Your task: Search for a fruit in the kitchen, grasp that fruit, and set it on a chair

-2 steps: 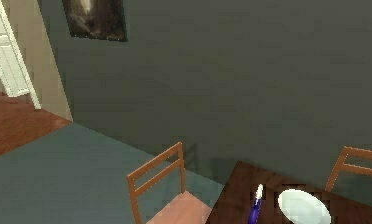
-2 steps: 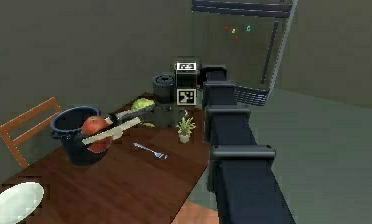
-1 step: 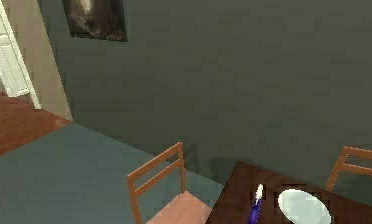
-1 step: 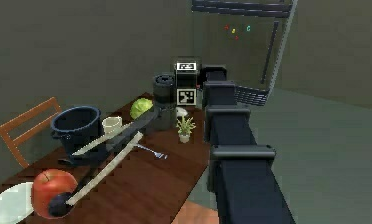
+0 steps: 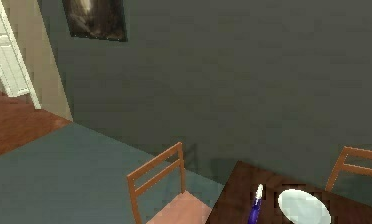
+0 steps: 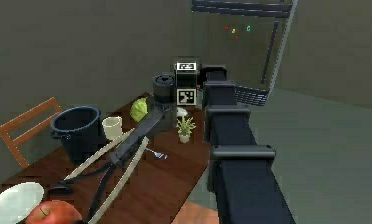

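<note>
The arm (image 6: 234, 165) is rising as a dark square bar from the arm side view's bottom edge, just right of the middle, and is reaching far out toward the upper middle of the picture. At its far end two white squares (image 6: 185, 96) with black marks are sitting one above the other. Left of them the hand (image 6: 86, 190) is pointing down and toward the view's left. Its dark body (image 6: 144, 125) is slanting away from the arm's end, and its two thin pale fingers (image 6: 99, 158) are trailing on toward the lower left corner. Whether the hand is holding anything cannot be told.
</note>
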Available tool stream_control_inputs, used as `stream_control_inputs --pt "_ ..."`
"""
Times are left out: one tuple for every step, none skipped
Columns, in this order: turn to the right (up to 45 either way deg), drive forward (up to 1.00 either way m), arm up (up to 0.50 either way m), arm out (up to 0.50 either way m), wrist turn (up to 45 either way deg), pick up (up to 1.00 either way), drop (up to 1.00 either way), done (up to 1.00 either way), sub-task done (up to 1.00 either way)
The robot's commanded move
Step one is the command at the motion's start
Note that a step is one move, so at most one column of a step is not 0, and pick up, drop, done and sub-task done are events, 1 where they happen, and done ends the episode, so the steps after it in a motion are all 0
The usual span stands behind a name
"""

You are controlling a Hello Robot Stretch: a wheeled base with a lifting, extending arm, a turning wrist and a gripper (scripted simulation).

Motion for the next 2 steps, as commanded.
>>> stream_control_inputs --pt "0.0 0.00 0.00 -0.20 0.0 0.00 0.00 0.00 0.00" --pt "-45.0 0.00 0.00 0.00 0.0 0.00 0.00 0.00 0.00"
